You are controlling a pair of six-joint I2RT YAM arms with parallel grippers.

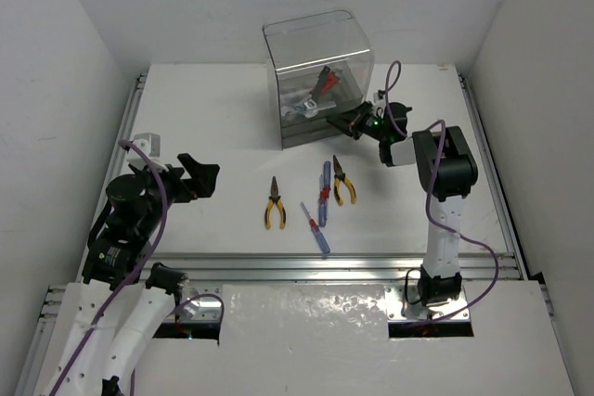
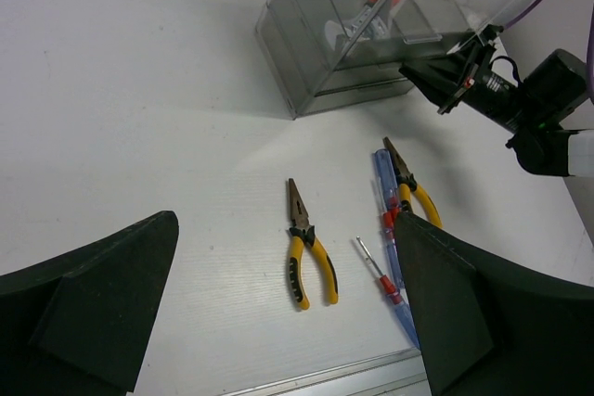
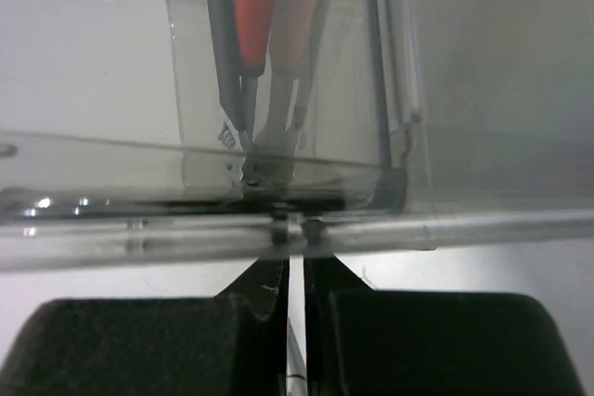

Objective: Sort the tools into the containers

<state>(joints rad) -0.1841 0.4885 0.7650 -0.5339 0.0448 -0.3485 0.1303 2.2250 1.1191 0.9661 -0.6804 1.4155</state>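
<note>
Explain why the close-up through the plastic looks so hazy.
Right wrist view: the camera sits close to the clear container, so the red-handled tool inside blurs, with glints lower left. Left wrist view: sharp, soft shadow beside the container. Top external view: even light, pale reflections on its top.

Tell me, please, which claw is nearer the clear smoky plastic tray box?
Right. The right claw is shut at the box's near right corner; the left claw hangs open far away, toward the table's left side.
</note>
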